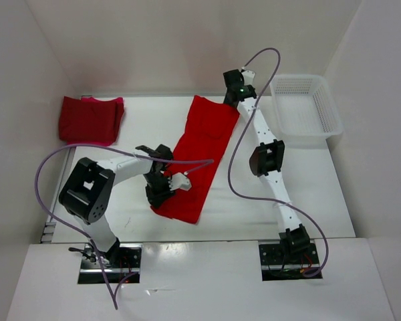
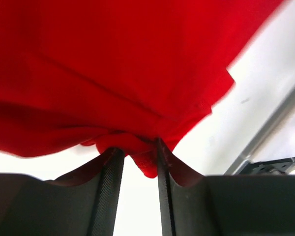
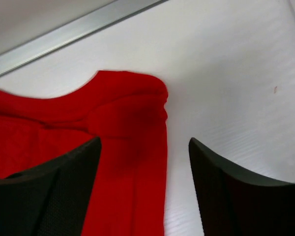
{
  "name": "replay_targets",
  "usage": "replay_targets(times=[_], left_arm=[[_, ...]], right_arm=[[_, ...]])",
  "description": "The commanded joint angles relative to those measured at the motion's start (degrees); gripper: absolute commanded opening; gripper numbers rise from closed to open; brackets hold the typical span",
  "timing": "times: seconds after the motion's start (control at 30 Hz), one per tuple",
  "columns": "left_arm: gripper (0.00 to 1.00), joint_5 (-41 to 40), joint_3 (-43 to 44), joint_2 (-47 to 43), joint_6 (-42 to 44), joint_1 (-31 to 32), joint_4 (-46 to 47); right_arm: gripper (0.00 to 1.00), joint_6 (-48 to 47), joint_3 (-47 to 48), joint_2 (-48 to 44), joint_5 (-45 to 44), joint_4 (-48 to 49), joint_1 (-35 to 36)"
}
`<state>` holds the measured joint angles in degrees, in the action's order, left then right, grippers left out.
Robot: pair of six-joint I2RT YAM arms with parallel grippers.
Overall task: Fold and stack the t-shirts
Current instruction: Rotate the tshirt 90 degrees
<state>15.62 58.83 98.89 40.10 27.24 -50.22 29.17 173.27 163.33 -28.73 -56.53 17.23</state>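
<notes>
Shows the left gripper [image 2: 136, 152] with jaws part way apart around a bunched fold at the near end of the bright red t-shirt [image 1: 200, 154]; cannot tell whether clamped or merely draped. Spreads the right gripper [image 3: 145, 142] wide over the far corner, gripping nothing. Stretches that shirt as a long strip across the table [image 1: 307, 187]. Sets, far left, a folded dark maroon t-shirt [image 1: 87, 120] on a pinkish-crimson t-shirt [image 1: 115, 101]. Puts the white mesh basket [image 1: 301, 137] far right, apart from all cloth.

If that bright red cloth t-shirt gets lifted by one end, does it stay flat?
Probably not: the bright red cloth t-shirt bunches and sags at the left gripper, so expect drooping. Lying thin and flat, it seems light. Pushed, likely wrinkles.
</notes>
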Motion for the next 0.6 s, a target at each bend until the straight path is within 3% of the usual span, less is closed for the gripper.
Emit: replay_targets(times=[0.0,0.13,0.27,0.4,0.57], left_arm=[[0.42,6.27,-0.73,-1.95,-1.24,4.39,-1.20],[0.54,6.27,-0.73,-6.50,-2.05,5.63,-3.04],[0.59,5.21,1.02,-12.92,-3.44,4.93,-4.18],[0.62,5.21,1.90,-20.04,-5.11,0.19,-2.70],[0.65,5.21,1.38,-24.00,-10.21,-5.97,2.83]], right_arm=[[0.80,-2.27,2.77,-2.13,2.19,-1.47,-1.33],[0.90,-2.27,2.77,-5.47,2.19,-3.05,-2.46],[0.90,-2.27,-0.11,-12.14,2.02,-6.38,-1.42],[0.92,-5.60,-7.58,-27.24,-5.88,-7.71,2.36],[0.93,-6.76,-18.57,-43.24,-4.67,-7.72,2.98]])
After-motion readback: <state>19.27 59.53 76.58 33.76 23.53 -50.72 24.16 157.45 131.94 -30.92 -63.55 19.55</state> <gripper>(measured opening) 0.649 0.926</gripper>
